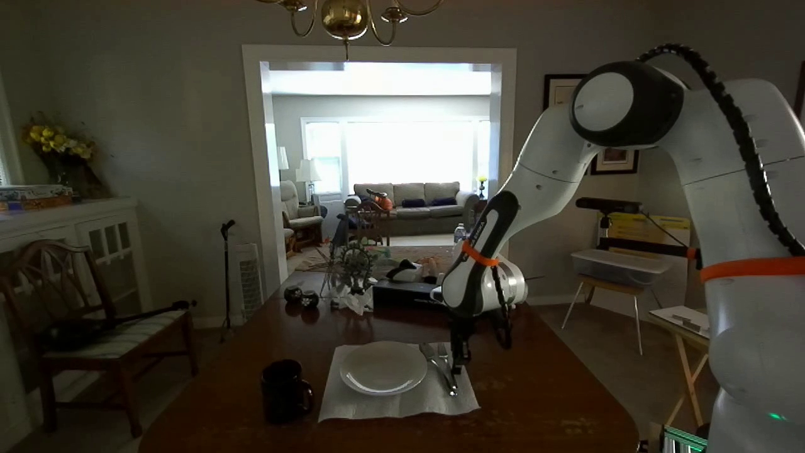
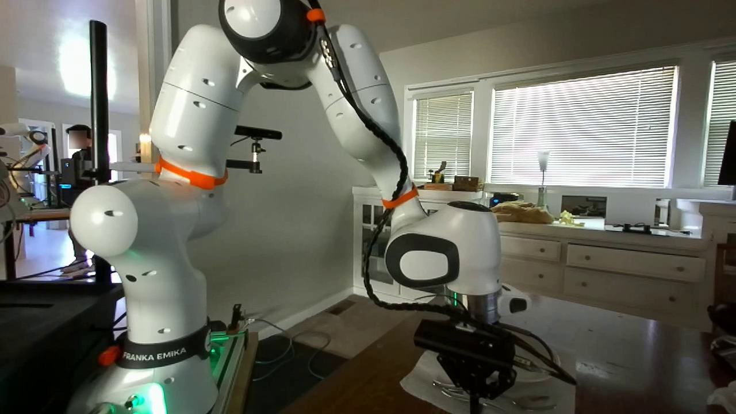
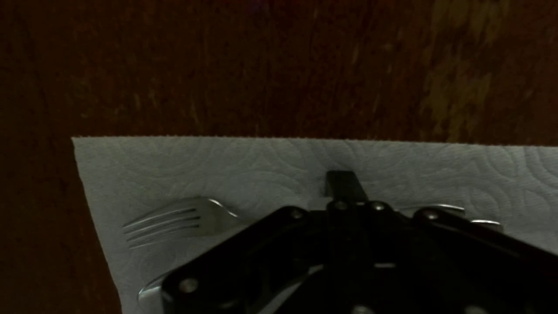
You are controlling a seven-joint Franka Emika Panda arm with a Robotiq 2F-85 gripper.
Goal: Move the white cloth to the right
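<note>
The white cloth (image 1: 371,408), an embossed, paper-like sheet, lies flat on the wooden table under a round white plate (image 1: 383,368) and silver cutlery (image 1: 443,368). It also shows in an exterior view (image 2: 420,380), partly behind the gripper. My gripper (image 1: 458,367) points down over the cloth's edge strip beside the cutlery. In the wrist view my gripper (image 3: 342,181) is shut, its fingers together, over the cloth (image 3: 270,168) just inside its straight edge. No fold shows between the fingers. Whether the tips touch the cloth I cannot tell. A fork (image 3: 205,216) lies beside the fingers, its handle hidden.
A dark mug (image 1: 283,390) stands beside the cloth, across the plate from the gripper. A black box (image 1: 409,296), a plant with crumpled white paper (image 1: 355,301) and small dark round objects (image 1: 302,296) stand at the table's far end. Bare table (image 1: 534,390) borders the cloth.
</note>
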